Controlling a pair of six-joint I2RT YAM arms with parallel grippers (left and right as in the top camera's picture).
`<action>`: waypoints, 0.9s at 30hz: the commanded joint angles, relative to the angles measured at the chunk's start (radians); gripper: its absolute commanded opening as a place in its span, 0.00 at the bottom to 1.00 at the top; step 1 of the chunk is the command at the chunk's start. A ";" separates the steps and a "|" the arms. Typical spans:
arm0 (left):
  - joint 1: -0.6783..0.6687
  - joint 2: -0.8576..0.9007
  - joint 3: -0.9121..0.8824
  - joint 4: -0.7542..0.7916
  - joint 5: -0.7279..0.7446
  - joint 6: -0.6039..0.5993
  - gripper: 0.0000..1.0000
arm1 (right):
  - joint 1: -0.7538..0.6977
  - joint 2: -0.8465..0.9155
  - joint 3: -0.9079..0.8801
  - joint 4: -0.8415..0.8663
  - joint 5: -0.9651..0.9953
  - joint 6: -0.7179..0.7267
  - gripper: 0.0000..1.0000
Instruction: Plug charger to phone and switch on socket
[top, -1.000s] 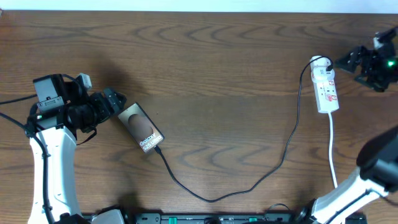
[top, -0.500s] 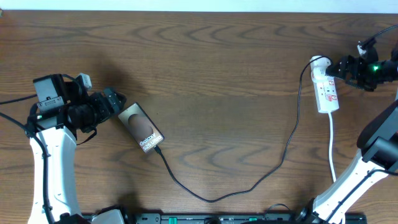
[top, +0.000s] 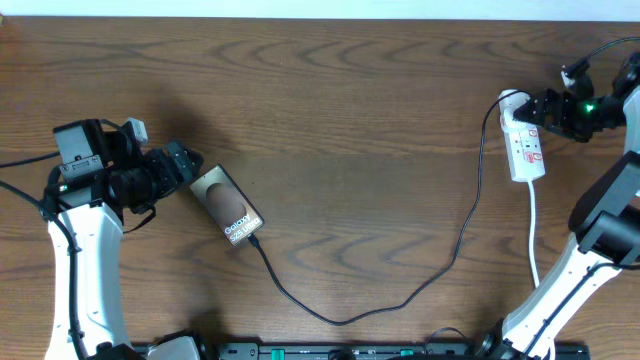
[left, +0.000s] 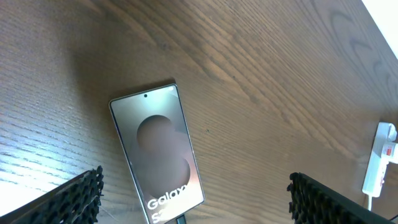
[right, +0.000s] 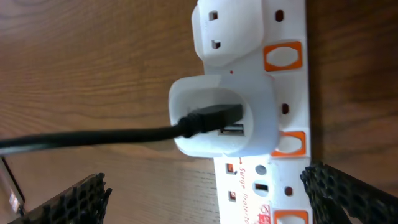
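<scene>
Surface: dark brown wood-grain table (top: 350, 90), which runs across everything you see from overhead.

Item 1, the phone: slim rectangular smartphone with a brown-to-silver screen image and white "Galaxy" lettering (top: 226, 205). You will find it flat and face up on the left side of the table, lying on a diagonal, with its lettered end toward the near edge. The left wrist view shows it too (left: 158, 155).

Item 2, the charger: long thin black cable (top: 400, 300). Its small black plug tip (top: 256, 240) sits against the phone's lettered end. You cannot tell how deeply it is seated. From there the cable sags toward the near edge and then climbs to the right. It ends in a black USB plug (right: 211, 118) pushed into a white rounded adapter (right: 224, 115).

Item 3, the socket: narrow white power strip with orange-red switch marks (top: 524, 145), lying at the far right. The adapter occupies its far end. Its white lead (top: 535, 250) trails off toward the near edge. You cannot read the switch positions from these views.

Item 4, your left gripper (top: 190, 165): the jaws are spread wide and hold nothing. Its tips hover well above the phone, and they do not touch it.

Item 5, your right gripper (top: 540, 108): the jaws are fully spread and grip nothing. It sits just beside the adapter end of the power strip. In its wrist view the black ribbed fingertips (right: 62, 199) stand on either side of the strip.
</scene>
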 joint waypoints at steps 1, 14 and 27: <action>0.002 -0.006 0.005 -0.009 0.013 0.014 0.94 | 0.023 0.043 0.025 0.008 -0.003 0.002 0.99; 0.002 -0.006 0.005 -0.016 0.013 0.014 0.94 | 0.051 0.064 0.011 0.019 -0.002 0.067 0.99; 0.002 -0.006 0.005 -0.025 0.013 0.015 0.94 | 0.082 0.066 0.010 0.014 -0.034 0.183 0.99</action>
